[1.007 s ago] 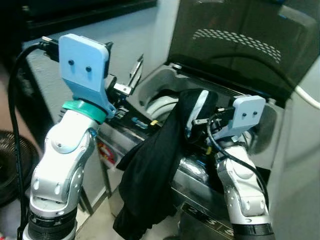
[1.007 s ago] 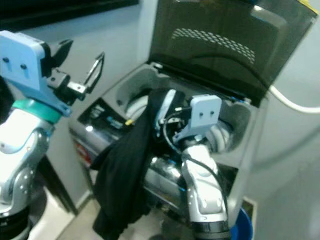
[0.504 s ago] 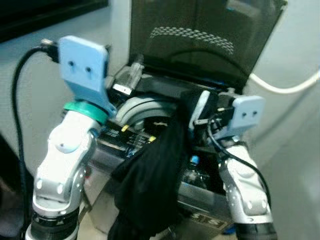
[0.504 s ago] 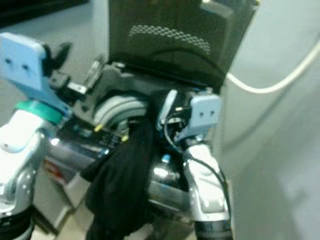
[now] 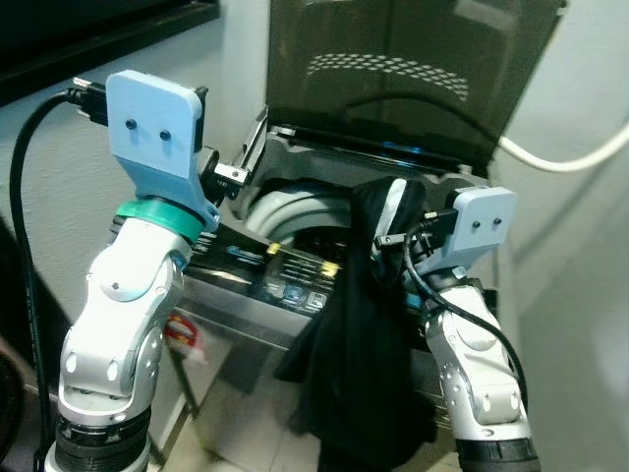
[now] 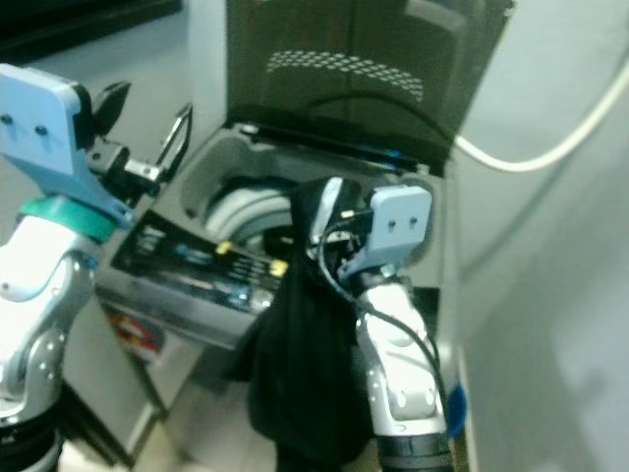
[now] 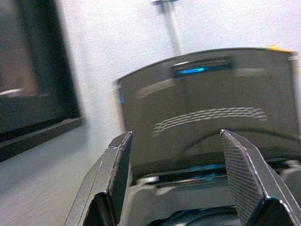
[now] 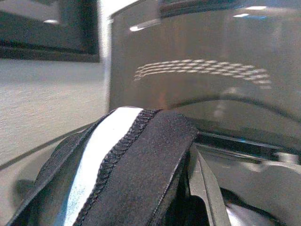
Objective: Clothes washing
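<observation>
Laundry corner, grey wall | washing machine (image 5: 295, 285) lid (image 5: 393, 79) raised beyond our fingertips | right gripper (image 5: 385, 236) clamps black garment (image 5: 359, 364) | left gripper (image 7: 178, 179) fingers spread, empty

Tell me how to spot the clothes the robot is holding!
Find the grey washing machine with its dark lid standing open. At its front edge the right gripper pinches a black garment that hangs down over the machine's front. It is the only floppy cloth there, black with a pale stripe near the top.
</observation>
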